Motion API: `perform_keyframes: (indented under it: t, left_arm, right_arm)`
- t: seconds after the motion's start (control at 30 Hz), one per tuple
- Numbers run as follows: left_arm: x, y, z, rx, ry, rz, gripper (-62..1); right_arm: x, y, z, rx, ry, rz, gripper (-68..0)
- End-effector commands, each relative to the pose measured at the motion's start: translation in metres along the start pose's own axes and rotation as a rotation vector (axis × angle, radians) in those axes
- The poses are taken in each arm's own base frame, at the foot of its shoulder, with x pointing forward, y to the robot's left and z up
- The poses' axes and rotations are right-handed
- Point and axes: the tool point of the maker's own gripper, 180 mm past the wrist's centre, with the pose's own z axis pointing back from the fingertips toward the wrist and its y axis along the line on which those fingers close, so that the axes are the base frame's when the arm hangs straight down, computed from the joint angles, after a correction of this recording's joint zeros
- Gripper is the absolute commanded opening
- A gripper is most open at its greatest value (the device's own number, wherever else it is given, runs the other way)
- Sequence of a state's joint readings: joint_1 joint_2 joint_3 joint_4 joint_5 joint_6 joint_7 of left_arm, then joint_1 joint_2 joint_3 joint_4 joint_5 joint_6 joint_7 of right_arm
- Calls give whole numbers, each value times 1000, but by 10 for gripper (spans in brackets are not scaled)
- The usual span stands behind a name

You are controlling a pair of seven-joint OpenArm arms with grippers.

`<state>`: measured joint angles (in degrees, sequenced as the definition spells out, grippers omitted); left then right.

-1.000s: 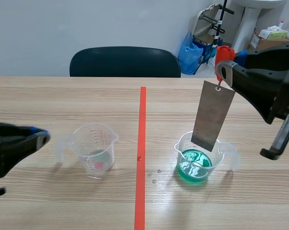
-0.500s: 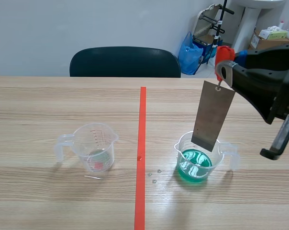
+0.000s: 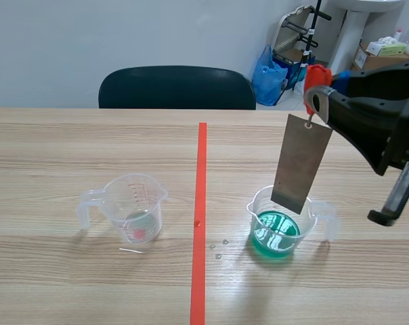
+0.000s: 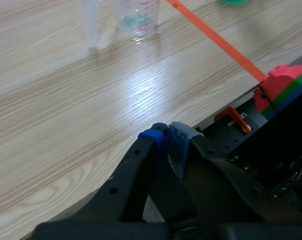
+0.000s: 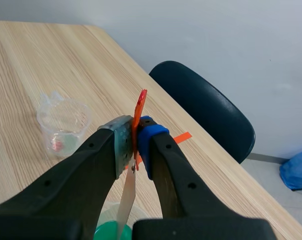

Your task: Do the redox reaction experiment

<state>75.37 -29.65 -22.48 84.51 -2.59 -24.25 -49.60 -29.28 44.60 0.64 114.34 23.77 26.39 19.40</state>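
My right gripper [image 3: 315, 87] [image 5: 134, 138] is shut on a red tag [image 5: 140, 107] from which a grey metal plate [image 3: 300, 163] [image 5: 126, 201] hangs. The plate's lower edge sits just inside the rim of a clear beaker of green liquid [image 3: 279, 223] [image 5: 107, 232], above the liquid. A second clear beaker [image 3: 132, 208] [image 5: 64, 123] [image 4: 136, 16] with a little liquid and a red mark stands left of the tape line. My left gripper [image 4: 167, 135] is shut on nothing, low over the table's near edge, out of the scene view.
An orange-red tape line [image 3: 200, 217] splits the table. Small droplets [image 3: 219, 248] lie beside the green beaker. A dark chair [image 3: 177, 87] stands behind the far edge. Robot base parts [image 4: 271, 125] lie beyond the table's near edge in the left wrist view.
My left arm has drawn back out of the scene view. The right arm and the plate have not moved.
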Motion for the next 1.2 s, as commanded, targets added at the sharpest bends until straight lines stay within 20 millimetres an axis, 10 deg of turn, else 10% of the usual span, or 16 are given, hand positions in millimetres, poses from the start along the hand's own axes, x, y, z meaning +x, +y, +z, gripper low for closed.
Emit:
perform_keyframes:
  t: [0.0, 0.47, 1.17]
  left_arm:
    - [6, 0, -1, 4, -26, 8, -533]
    - [-1, 2, -1, 17, 14, -7, 10]
    - [-1, 2, -1, 17, 15, -7, 14]
  right_arm:
    - [11, -1, -2, 4, -35, 14, -656]
    - [11, -1, -2, 4, -35, 14, -656]
    - [11, -1, -2, 4, -35, 14, -656]
